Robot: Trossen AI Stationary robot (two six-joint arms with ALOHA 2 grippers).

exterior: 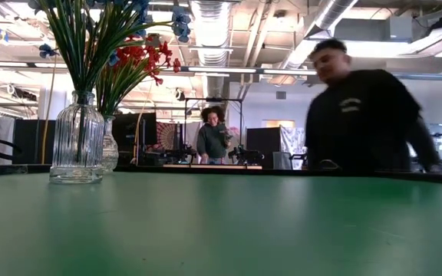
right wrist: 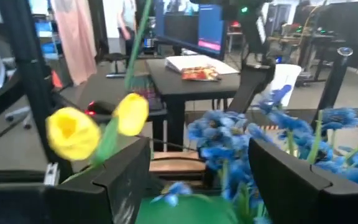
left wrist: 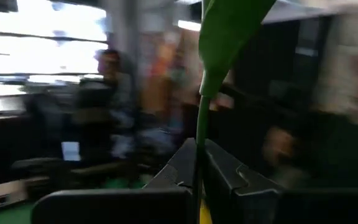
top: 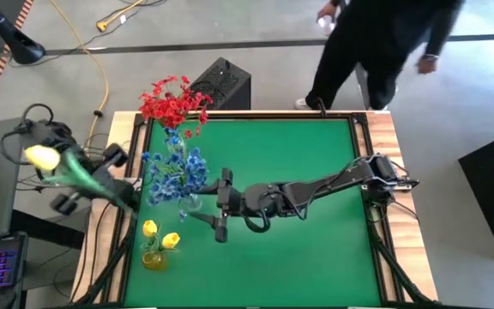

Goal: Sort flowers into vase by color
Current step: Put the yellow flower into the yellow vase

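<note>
1. Green table surface (top: 298, 172): it fills the foreground of the low view and carries three vases along its left side.
2. Right gripper (top: 221, 203): it sits just beside the blue spray, jaws spread wide and empty. In its wrist view the blue blossoms lie between and beyond its two dark fingers (right wrist: 291, 180).
3. Left gripper (top: 120, 190): it is at the table's left edge, clamped shut on the green stem (left wrist: 199, 143) of a yellow tulip (top: 43, 157), whose bud hangs out beyond the table.
4. Blue flowers (top: 177, 172): these stand in the clear ribbed glass vase (exterior: 77, 138), between the red and yellow groups.
5. Red flowers (top: 172, 101): these stand in a vase at the far left corner.
6. Two yellow tulips (top: 159, 233): these stand in a small yellow vase (top: 153, 259) near the front left.
7. Handling judgement: stems appear light, thin and springy, and the leaves are soft. Grip mid-stem, below the leaves, never on the bud. Glass vases are probably fragile and tippable; avoid side loads.
</note>
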